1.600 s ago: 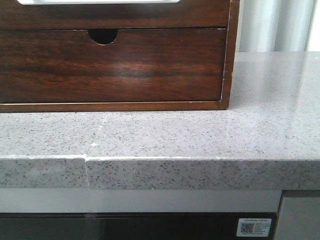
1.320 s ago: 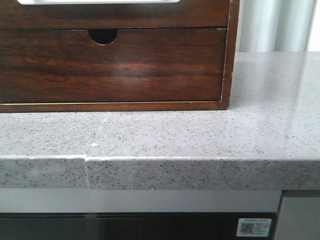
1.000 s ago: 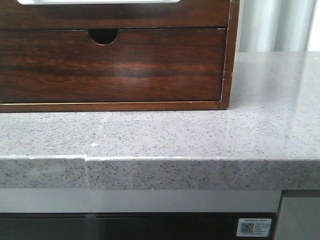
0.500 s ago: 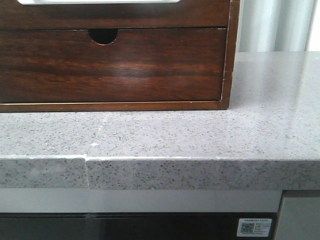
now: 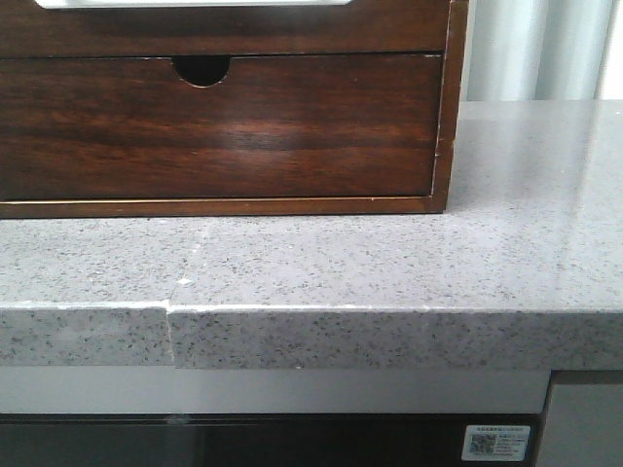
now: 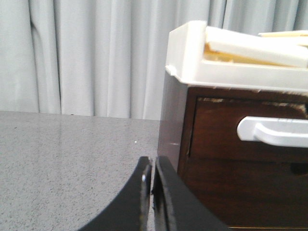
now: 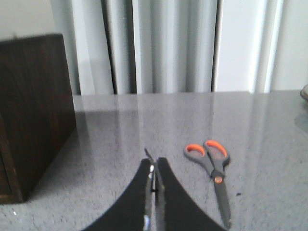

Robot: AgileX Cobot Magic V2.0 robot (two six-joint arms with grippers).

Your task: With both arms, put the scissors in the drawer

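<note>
The scissors point(image 7: 214, 171), grey with orange-lined handles, lie flat on the counter and show only in the right wrist view, handles away from the camera. My right gripper point(image 7: 154, 166) is shut and empty, beside them and apart. The dark-brown chest point(image 5: 443, 117) stands at the back left. Its upper drawer point(image 5: 224, 29) has a white handle bar and looks closed. In the left wrist view this drawer point(image 6: 216, 137) carries a white bar point(image 6: 272, 131). My left gripper point(image 6: 152, 166) is shut and empty near the chest's corner. Neither gripper shows in the front view.
The lower drawer point(image 5: 224, 126) with a half-round notch point(image 5: 201, 70) is closed. A white tray point(image 6: 231, 62) sits on top of the chest. The grey speckled counter point(image 5: 389, 263) ends at a front edge point(image 5: 389, 336). Curtains point(image 7: 163, 43) hang behind. The chest's side point(image 7: 33, 110) shows in the right wrist view.
</note>
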